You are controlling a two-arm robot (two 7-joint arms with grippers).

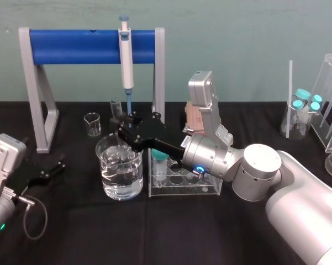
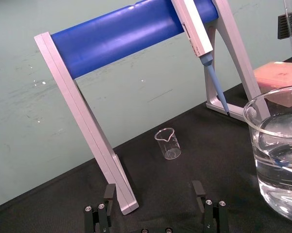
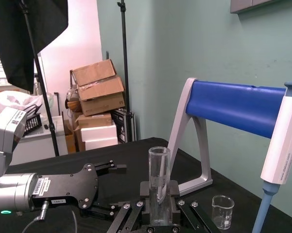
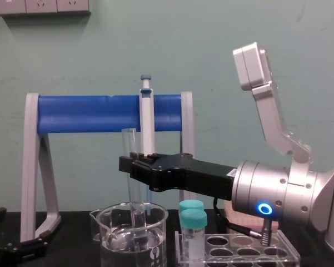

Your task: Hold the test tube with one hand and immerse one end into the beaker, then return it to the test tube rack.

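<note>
Head view: right gripper reaches in from 3 o'clock, passing over the test tube rack. Jaws are clamped on the upper part of the test tube. The tube is upright with its lower end inside the beaker, which holds water and sits just beside the rack at its 9 o'clock. A teal-capped tube stands at the rack's left end. Left gripper is parked at the beaker's 9 o'clock, well apart, jaws spread and empty. Pipette hangs on the blue-bar stand at the beaker's 12 o'clock. Small beaker is at its 11 o'clock.

Chest view: side profile the head view lacks. The tube mouth stands above the jaws and the round end is below the beaker rim. Can't tell if it breaks the water surface.

Right wrist view: looks straight along the jaws. The tube is pinched between both of them, open end up.

Left wrist view: own jaws wide apart with nothing between them, over the black worktop. The beaker wall and the waterline are close by.
</note>
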